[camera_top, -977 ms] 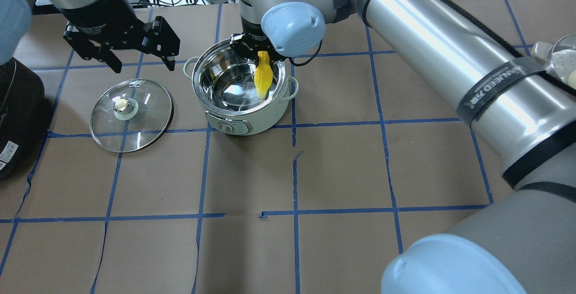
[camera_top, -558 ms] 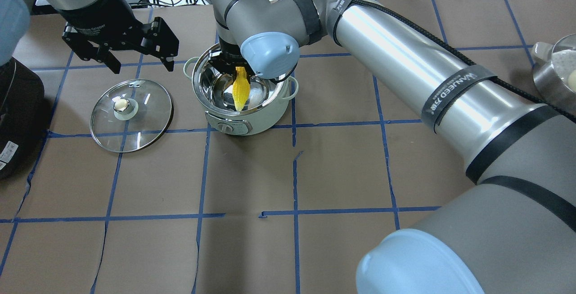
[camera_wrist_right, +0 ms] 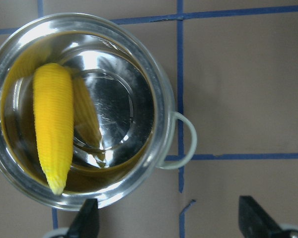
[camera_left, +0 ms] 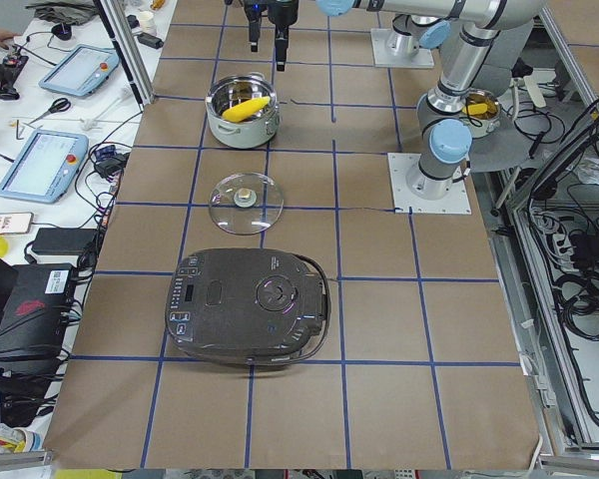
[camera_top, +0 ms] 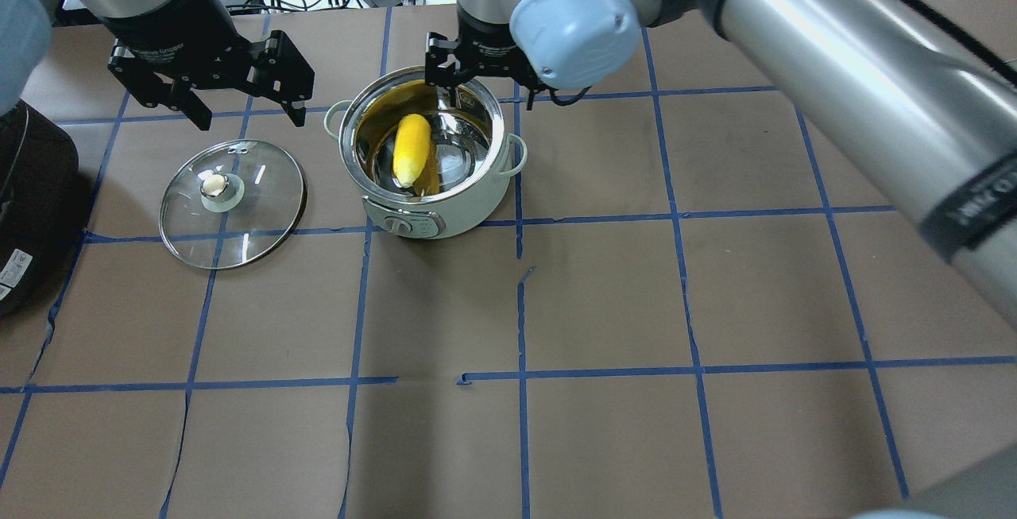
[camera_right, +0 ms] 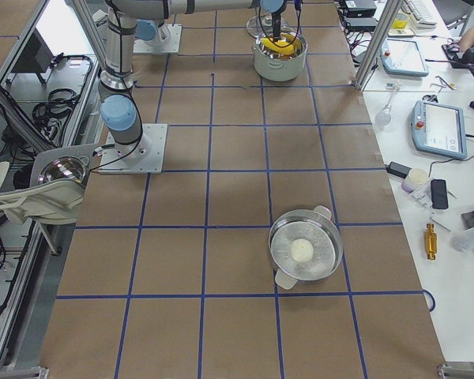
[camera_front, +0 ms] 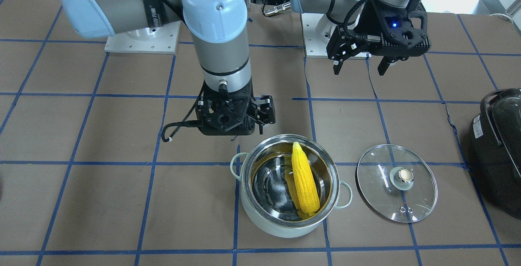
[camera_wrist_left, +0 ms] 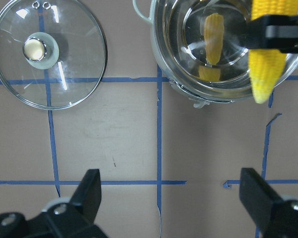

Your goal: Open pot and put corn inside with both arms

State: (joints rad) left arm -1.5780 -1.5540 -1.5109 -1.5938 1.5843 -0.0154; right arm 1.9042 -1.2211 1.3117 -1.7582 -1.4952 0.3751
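The mint-green pot (camera_top: 469,205) stands open, with the yellow corn (camera_top: 411,149) lying inside against its steel wall; it also shows in the front view (camera_front: 304,182) and the right wrist view (camera_wrist_right: 53,124). The glass lid (camera_top: 232,203) lies flat on the table to the pot's left. My right gripper (camera_top: 477,78) is open and empty, just above the pot's far rim (camera_front: 234,113). My left gripper (camera_top: 248,115) is open and empty, hovering behind the lid, apart from it (camera_front: 360,68).
A black appliance (camera_top: 32,185) with a handle sits at the table's left end. A second steel pot (camera_right: 304,253) holding a white ball stands far off towards the right end. Cables and tablets lie beyond the table's far edge.
My right gripper has let go of the corn, which now lies in the pot. The gripper has opened and drawn back over the far rim. The left arm has not moved.
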